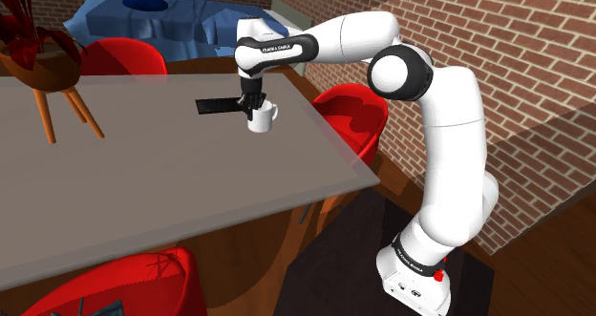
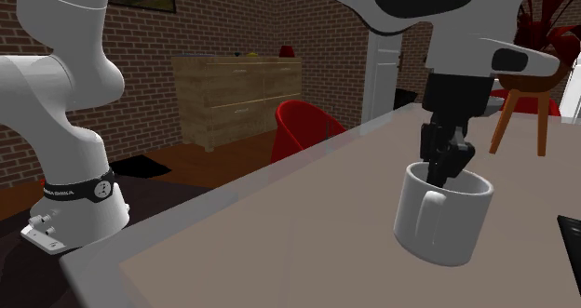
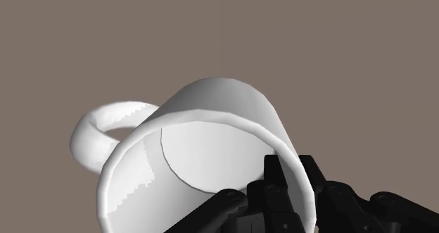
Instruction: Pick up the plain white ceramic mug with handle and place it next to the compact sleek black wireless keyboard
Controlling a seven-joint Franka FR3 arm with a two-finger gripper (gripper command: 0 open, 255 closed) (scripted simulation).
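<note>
The fingers (image 2: pixel 439 155) clamp the white mug's (image 2: pixel 445 215) wall at the rim, one inside, one outside. The mug stands just beside the black keyboard (image 1: pixel 216 105) on the grey table (image 1: pixel 172 185).

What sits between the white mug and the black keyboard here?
Nothing: only bare table separates the mug and the keyboard, as the second exterior view shows.
</note>
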